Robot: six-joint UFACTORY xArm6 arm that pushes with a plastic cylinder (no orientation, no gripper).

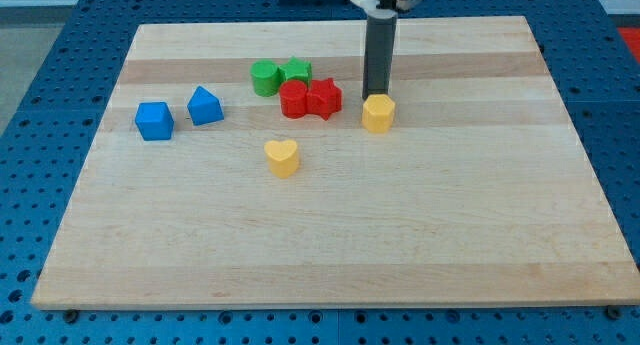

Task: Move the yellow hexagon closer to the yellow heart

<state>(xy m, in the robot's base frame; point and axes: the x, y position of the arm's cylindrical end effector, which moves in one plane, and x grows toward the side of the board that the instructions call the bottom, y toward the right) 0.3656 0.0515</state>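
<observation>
We see a pale wooden tabletop [400,245] carrying eight blocks. At the left sit a blue cube [154,121] and a blue triangular block [205,106]. Near the top centre cluster a green cylinder [265,77], green star [296,72], red cylinder [293,99] and red star [323,98]. The yellow hexagon [378,114] lies right of them, the yellow heart [283,157] lower left.

yellow blocks: 2, yellow hexagon [378,113] and yellow heart [283,157] | red blocks: 2, red cylinder [293,99] and red star [323,97] | green blocks: 2, green cylinder [265,77] and green star [296,71] | blue blocks: 2, blue cube [154,120] and blue triangle [205,105] | total blocks: 8
</observation>
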